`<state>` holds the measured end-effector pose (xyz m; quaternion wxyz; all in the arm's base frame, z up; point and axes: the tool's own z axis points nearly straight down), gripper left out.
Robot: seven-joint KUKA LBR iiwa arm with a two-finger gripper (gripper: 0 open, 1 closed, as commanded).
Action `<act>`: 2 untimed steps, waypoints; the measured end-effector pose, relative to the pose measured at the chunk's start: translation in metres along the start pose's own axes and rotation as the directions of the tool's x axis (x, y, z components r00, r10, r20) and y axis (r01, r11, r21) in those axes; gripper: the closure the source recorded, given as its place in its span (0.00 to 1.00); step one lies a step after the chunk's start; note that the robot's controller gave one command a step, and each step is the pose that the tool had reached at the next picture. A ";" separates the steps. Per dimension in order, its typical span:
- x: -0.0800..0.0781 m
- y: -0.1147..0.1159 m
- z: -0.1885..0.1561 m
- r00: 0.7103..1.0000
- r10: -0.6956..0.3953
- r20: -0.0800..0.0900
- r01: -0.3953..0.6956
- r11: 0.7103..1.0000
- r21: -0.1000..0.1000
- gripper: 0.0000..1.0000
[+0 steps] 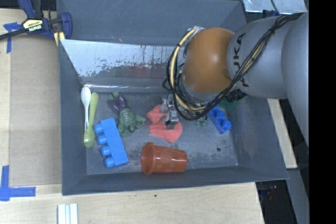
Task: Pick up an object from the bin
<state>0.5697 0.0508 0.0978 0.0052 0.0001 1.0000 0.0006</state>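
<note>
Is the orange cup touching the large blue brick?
Apart. The camera view shows bare grey bin floor between the orange cup and the large blue brick.

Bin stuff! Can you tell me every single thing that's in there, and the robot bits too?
bin: one, grey, middle of the view
white spoon: one, white, left side of the floor
green spoon: one, yellow-green, right beside the white spoon
long block: one, blue, front left, next to the spoons
toy figure: one, green, left of the middle
small toy: one, purple, just behind the toy figure
flat piece: one, red, middle of the floor
cup: one, orange-brown, lying on its side at the front
small block: one, blue, right side
arm: one, grey with an orange cover, reaching in from the right
end effector: one, dark, over the flat piece
</note>
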 end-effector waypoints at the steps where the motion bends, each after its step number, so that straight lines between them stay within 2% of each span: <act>1: 0.006 0.008 -0.054 1.000 -0.026 -0.005 0.026 1.000 0.001 1.00; 2: 0.013 0.016 -0.131 1.000 -0.008 -0.007 0.008 1.000 0.001 1.00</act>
